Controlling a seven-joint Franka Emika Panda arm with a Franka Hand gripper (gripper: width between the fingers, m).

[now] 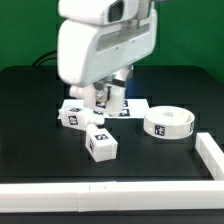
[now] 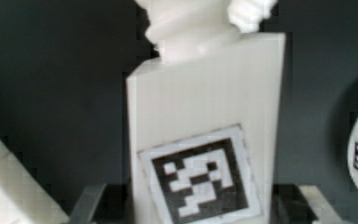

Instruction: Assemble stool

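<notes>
A white leg (image 2: 202, 110) with a threaded end and a square tag is being straddled by the tool (image 2: 206, 203). The fingers (image 2: 99, 203) are being seen just beside the leg's two long sides, and they are clamping it. The tool is being held low over the black bench (image 1: 35, 90). A second leg (image 1: 72, 113) is being observed lying just beside the tool, and a third leg (image 1: 100, 143) near it. The round seat (image 1: 167, 124) is being noted resting flat, well apart from the tool.
</notes>
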